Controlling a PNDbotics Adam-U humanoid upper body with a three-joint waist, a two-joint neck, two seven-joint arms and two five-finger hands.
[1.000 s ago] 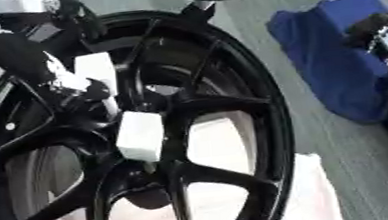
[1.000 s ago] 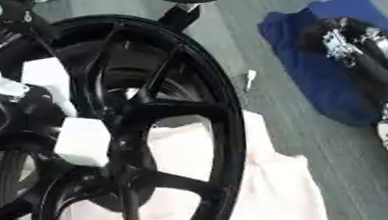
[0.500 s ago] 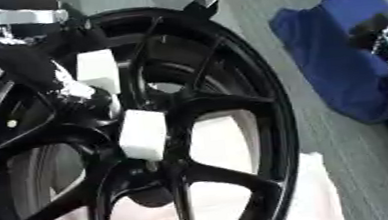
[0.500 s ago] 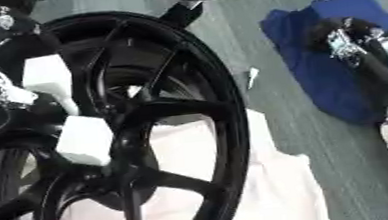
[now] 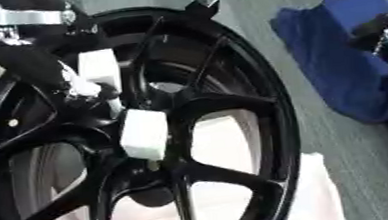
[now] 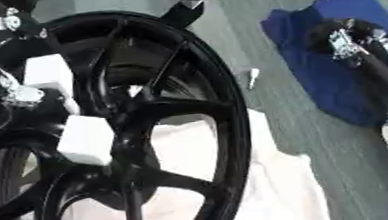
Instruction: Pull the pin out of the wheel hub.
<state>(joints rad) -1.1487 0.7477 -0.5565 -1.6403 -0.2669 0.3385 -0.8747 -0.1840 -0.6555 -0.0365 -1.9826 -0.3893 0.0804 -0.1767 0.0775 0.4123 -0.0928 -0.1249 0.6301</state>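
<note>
Wheel hub (image 5: 162, 150) lies over a pale cloth (image 6: 274, 185), filling the near left. Left hand (image 5: 63, 78) reaches in from the far left onto the spokes, beside two white blocks (image 5: 143, 134); whether its fingers hold anything I cannot tell. Judged step: reaching for the pin, which I cannot make out. Next it needs a pinch and a straight pull. Right hand (image 6: 359, 52) rests on a blue cloth (image 5: 343, 64) at far right, its fingers unclear.
</note>
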